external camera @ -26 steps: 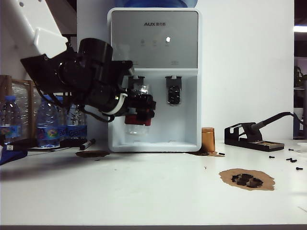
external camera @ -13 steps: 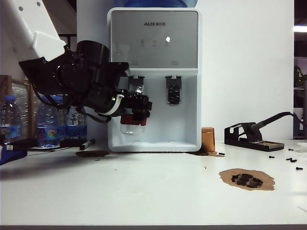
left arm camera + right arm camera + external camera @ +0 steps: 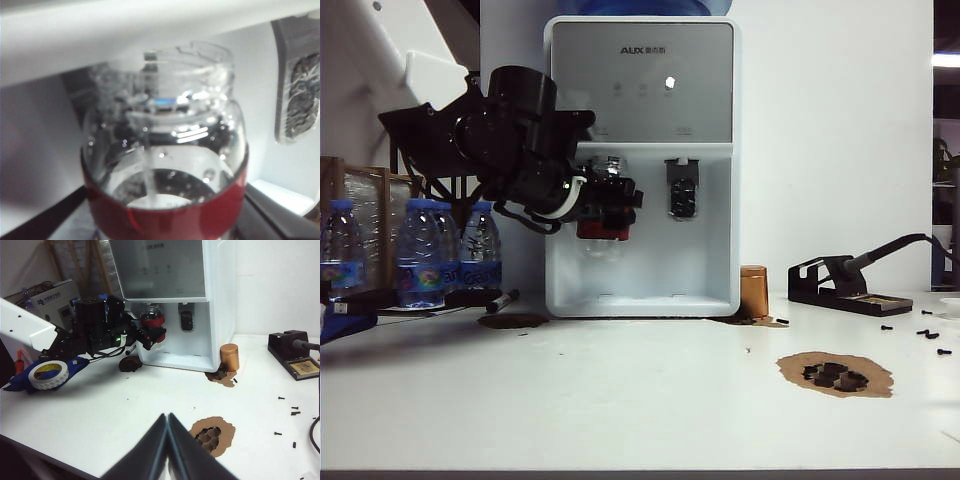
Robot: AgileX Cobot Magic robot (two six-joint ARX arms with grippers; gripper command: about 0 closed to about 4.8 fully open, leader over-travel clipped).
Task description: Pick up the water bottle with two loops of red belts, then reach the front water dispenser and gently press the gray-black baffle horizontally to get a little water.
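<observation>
The water bottle (image 3: 601,222), a clear jar with a red band, hangs inside the bay of the white water dispenser (image 3: 642,90), and my left gripper (image 3: 612,208) is shut on its body. Its open mouth (image 3: 187,62) sits just under the left tap. The gray-black baffle is hidden behind the jar's neck. In the left wrist view droplets cling to the glass and a thin pale streak runs down inside. The right-hand paddle (image 3: 299,95) stands free beside the jar. My right gripper (image 3: 168,416) hovers shut and empty over the table, far from the dispenser.
Blue-capped plastic bottles (image 3: 420,255) and a marker (image 3: 502,299) are left of the dispenser. A copper cylinder (image 3: 753,292) and a soldering stand (image 3: 845,285) are to its right. A brown patch with black parts (image 3: 835,374) and loose screws (image 3: 930,335) lie front right. A tape roll (image 3: 48,374) lies near the left arm.
My left gripper has lifted the jar from low in the bay up to the left tap. The right arm has stayed still.
</observation>
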